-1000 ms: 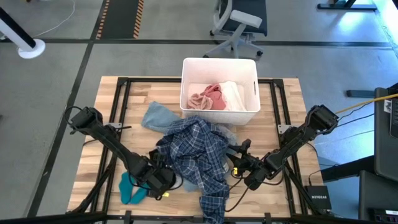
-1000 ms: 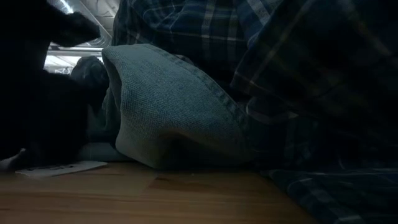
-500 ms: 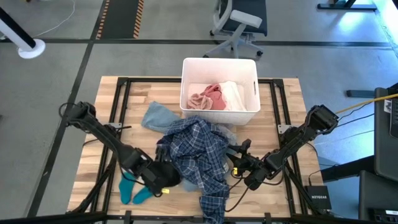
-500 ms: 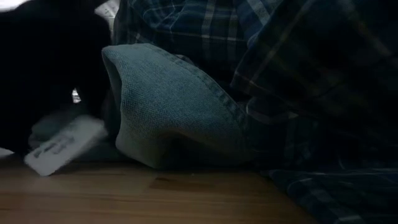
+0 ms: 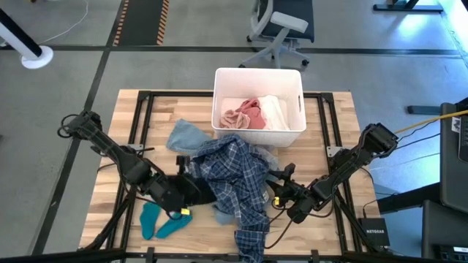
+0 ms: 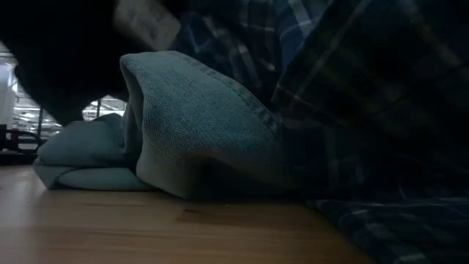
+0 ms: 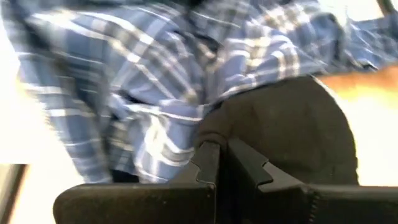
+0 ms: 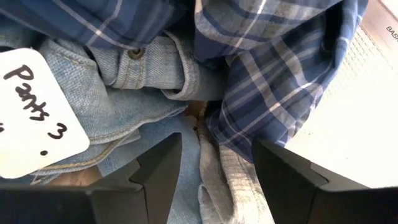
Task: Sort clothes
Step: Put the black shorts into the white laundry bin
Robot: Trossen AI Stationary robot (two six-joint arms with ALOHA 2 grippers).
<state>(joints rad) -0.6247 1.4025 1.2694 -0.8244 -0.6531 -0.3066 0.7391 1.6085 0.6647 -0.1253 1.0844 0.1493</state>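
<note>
Clothes pile on table, sorting in hand; bin part filled.

Items: plaid shirt (image 5: pixel 232 175) heaped mid-table, over a black garment (image 7: pixel 292 134) and denim pants (image 8: pixel 134 84) bearing a handwritten tag (image 8: pixel 34 112); light blue piece (image 5: pixel 186 136) beside the bin; teal socks (image 5: pixel 162 221) at the near left edge. All soft, light and limp: judged likely to drape, drag and snag on neighbours, so best taken by a bunched fold or hem and lifted clear. Left gripper (image 7: pixel 222 163) has its fingers pinched together on the black garment at the shirt's left edge. Right gripper (image 8: pixel 208 177) stands spread, holding nothing, at the pile's right side. White bin (image 5: pixel 221 80) at the far side holds pink (image 5: pixel 243 114) and white (image 5: pixel 273 111) pieces.
</note>
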